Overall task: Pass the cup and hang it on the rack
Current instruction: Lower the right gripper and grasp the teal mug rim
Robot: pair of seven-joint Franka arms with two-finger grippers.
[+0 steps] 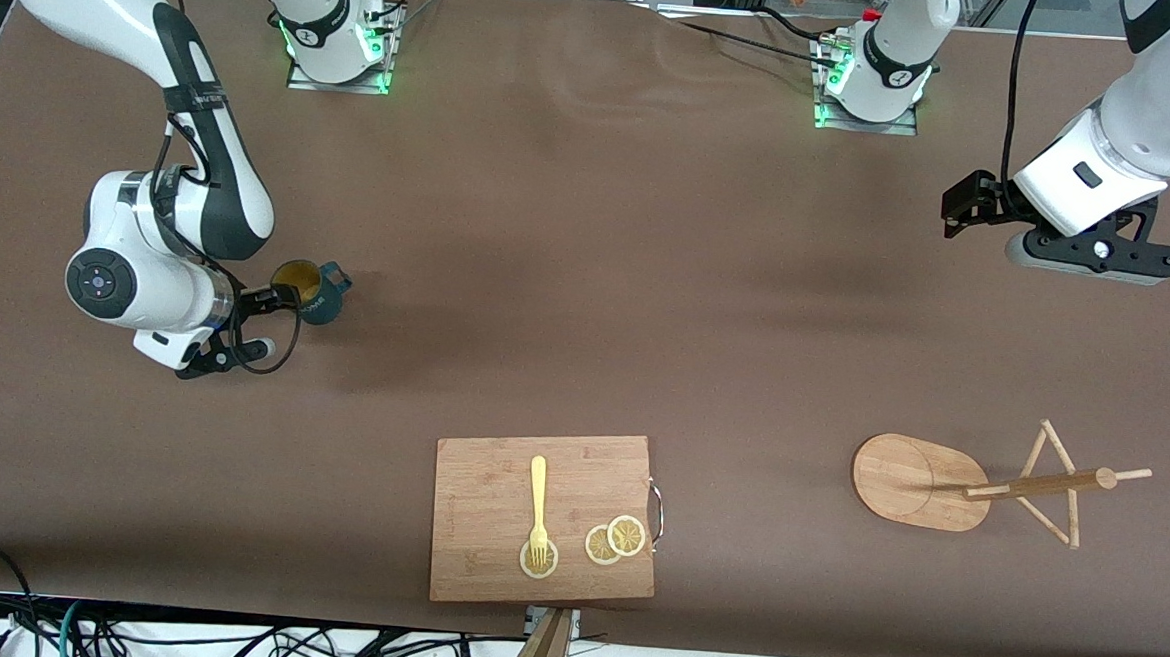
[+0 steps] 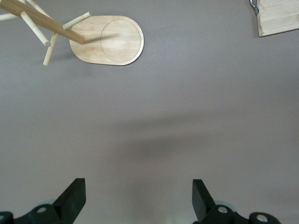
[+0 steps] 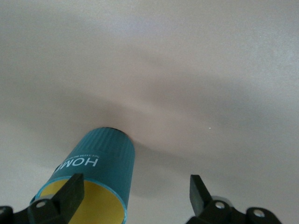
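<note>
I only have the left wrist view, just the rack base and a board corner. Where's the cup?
Observer: The cup stands upright toward the right arm's end of the table, at the right gripper.
Operator: Is it gripped?
Observer: No, the right gripper's fingers are open; one fingertip overlaps the cup's rim.
Operator: What's on the board?
Observer: The cutting board carries a yellow fork and three lemon slices.
</note>
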